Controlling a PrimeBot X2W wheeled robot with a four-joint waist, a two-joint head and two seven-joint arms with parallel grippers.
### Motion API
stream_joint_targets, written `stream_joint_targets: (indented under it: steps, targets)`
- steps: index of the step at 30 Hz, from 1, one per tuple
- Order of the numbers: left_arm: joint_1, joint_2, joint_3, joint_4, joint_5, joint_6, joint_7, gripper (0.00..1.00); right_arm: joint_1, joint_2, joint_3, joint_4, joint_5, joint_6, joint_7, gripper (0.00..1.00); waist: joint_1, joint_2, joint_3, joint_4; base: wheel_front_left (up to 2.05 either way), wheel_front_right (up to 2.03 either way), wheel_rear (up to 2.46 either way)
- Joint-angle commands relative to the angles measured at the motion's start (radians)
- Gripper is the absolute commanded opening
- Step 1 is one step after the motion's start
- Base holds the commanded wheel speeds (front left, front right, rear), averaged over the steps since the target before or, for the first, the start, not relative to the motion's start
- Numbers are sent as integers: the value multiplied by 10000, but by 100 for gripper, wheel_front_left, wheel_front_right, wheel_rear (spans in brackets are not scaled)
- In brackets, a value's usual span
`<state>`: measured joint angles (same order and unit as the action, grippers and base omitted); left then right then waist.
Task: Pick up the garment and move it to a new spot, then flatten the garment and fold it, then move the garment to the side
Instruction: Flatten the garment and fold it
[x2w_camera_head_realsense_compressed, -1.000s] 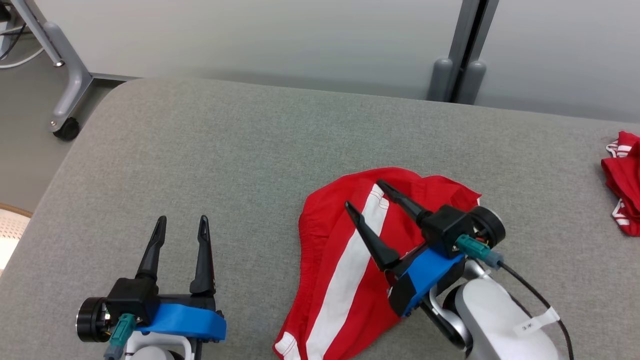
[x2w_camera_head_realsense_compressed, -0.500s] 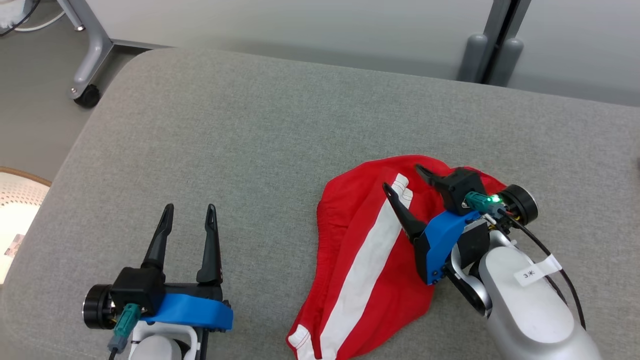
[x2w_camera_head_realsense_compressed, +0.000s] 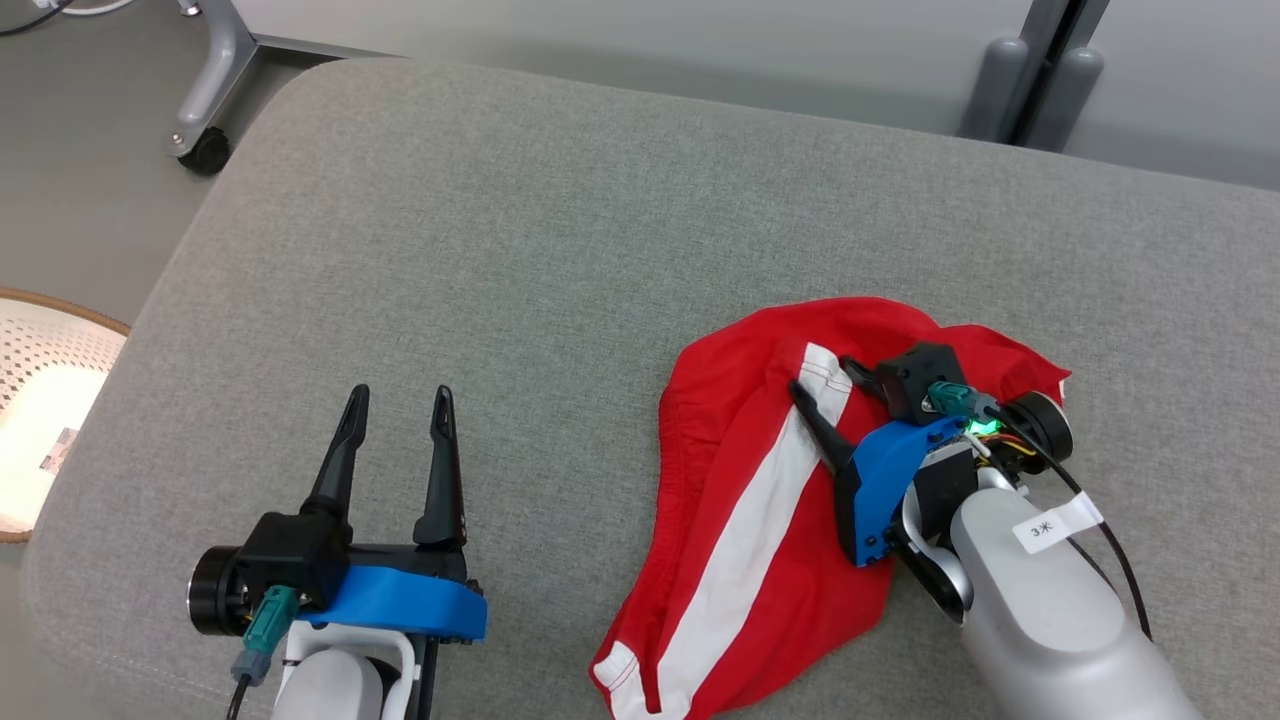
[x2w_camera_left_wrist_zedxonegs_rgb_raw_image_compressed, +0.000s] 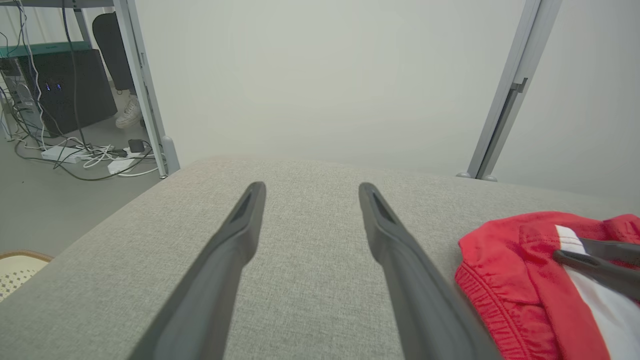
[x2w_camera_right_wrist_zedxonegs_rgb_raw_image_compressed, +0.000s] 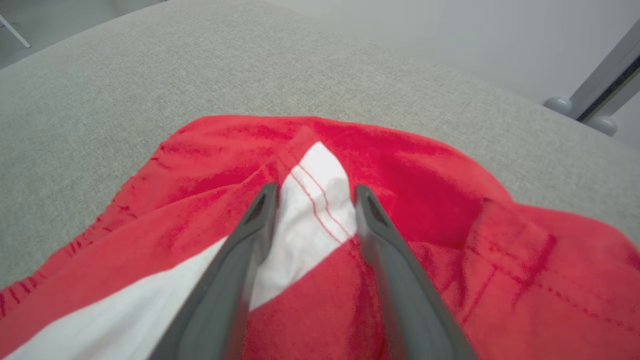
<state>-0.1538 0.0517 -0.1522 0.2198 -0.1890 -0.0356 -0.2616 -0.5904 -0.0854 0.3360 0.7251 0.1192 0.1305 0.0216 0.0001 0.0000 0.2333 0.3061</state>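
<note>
A white cable tag (x2w_camera_head_realsense_compressed: 1048, 526) reads "3" and an unclear mark.

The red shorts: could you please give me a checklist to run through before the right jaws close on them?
1. Shorts lie on the grey cushion: ok.
2. Right jaws straddle the end of the white stripe: ok.
3. Cloth rises between the right jaws: ok.
4. Grip closed on the cloth: not ok, the right jaws stand apart.
5. How many layers they would catch: cannot tell.
6. Left jaws open, apart from the shorts: ok.
</note>
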Motion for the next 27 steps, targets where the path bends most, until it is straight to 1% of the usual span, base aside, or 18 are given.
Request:
stream_joint_targets:
  steps: [1, 7, 12, 17, 21, 24, 27]
  targets:
    - [-142, -21, -47, 10, -43, 50, -48, 100, -165, 42, -34, 38, 94, 6, -141, 0, -1, 0, -25, 4, 0, 0, 0]
    - [161, -20, 52, 83, 59, 96, -48, 100, -23, 75, -98, 315, 142, 6, -1342, 0, -1, 0, -401, -252, 0, 0, 0]
    - [501, -22, 225, 152, 157, 22, -46, 100, 620, -15, -303, -159, 414, 6, -2070, 0, -1, 0, -868, -826, 0, 0, 0]
    - [793, -20, 332, 145, 288, -70, -48, 100, 1757, -218, -786, -1474, 651, 6, -2306, 0, -1, 0, -1263, -1497, 0, 0, 0]
    - [891, -17, 321, 133, 315, -88, -48, 100, 3109, -349, -1323, -2916, 779, 6, -1959, 0, -1, 0, -1423, -1909, 0, 0, 0]
    - [919, -17, 314, 132, 287, -93, -46, 100, 4225, -249, -1845, -4082, 796, 6, -1603, 0, -1, 0, -1454, -2140, 0, 0, 0]
    - [938, -16, 330, 155, 299, -88, -46, 100, 5337, -14, -2419, -5171, 959, 6, -1255, 0, -1, 0, -1485, -2294, 0, 0, 0]
